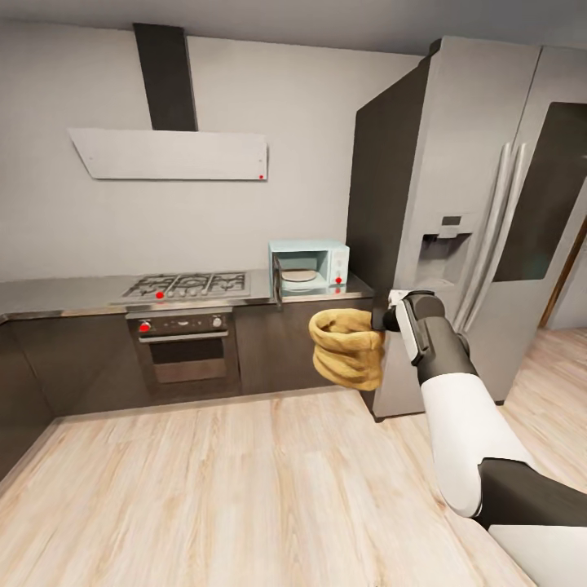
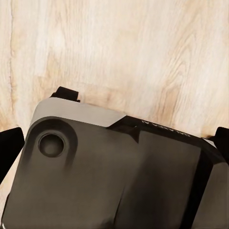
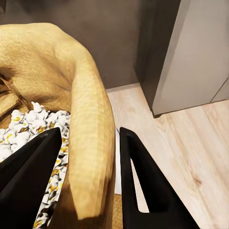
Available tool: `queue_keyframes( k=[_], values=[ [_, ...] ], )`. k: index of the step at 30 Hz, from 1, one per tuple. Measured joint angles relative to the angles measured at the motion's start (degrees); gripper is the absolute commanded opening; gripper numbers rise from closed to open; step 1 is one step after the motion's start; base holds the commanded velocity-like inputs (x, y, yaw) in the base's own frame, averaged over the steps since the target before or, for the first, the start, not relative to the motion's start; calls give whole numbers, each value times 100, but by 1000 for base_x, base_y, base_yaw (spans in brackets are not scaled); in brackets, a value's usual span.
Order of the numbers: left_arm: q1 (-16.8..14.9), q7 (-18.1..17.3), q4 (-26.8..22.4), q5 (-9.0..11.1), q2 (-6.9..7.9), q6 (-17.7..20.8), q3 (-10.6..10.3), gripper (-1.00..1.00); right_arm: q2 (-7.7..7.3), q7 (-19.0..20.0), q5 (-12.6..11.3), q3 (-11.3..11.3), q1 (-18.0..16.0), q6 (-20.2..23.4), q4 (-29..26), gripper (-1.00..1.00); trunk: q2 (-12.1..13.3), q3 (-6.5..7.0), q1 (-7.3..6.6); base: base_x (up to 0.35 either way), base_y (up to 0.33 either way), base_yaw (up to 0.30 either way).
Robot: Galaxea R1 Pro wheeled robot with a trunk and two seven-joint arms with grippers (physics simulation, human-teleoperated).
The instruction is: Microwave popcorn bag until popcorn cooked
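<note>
Right arm reaches forward at right of the head view, its right pincer point(image 1: 381, 319) pinching the popcorn bag point(image 1: 349, 347) by the rim, bag held in the air over the wood floor point(image 1: 244, 489), in front of the dark cabinets and just left of the fridge point(image 1: 465, 212). In the right wrist view the two black fingers point(image 3: 138, 181) straddle the bag's wall point(image 3: 90, 143), one finger inside the bag, the other outside, right pincer point(image 3: 88, 162) clamped on the tan paper; white popped popcorn point(image 3: 33, 129) shows inside the bag. Microwave point(image 1: 310, 264) sits far on the grey bench point(image 1: 65, 293) at its right end, next to the fridge side, door swung open toward the left, turntable plate visible inside; red dot on its white panel. Bag is nearer than the microwave and lower in the picture, apart from it. Gas hob point(image 1: 189, 285) on the bench to the left of the microwave, built-in oven point(image 1: 186, 346) below it, white slanted hood point(image 1: 171, 155) on the wall above. Left wrist view looks down on the wood floor point(image 2: 124, 52) past a dark grey robot body part point(image 2: 114, 176); black finger tips point(image 2: 10, 148) at the edges of the picture, well apart, so the left pincer reads as spread, holding nothing.
</note>
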Motion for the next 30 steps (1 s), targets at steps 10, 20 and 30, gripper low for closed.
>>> queue_keyframes(
  k=[10,20,30],
  values=[
    [0,0,-1,0,-1,0,0,100,3,6,-21,0,0,8,0,-100,0,0,0,0,0,0],
    [0,-8,-2,0,6,9,-1,100,3,6,-20,0,0,8,0,-100,-1,0,-3,224,0,0],
    [0,-8,-1,0,7,9,0,100,3,6,-20,0,-1,8,0,-100,-1,0,-3,293,0,0]
  ],
)
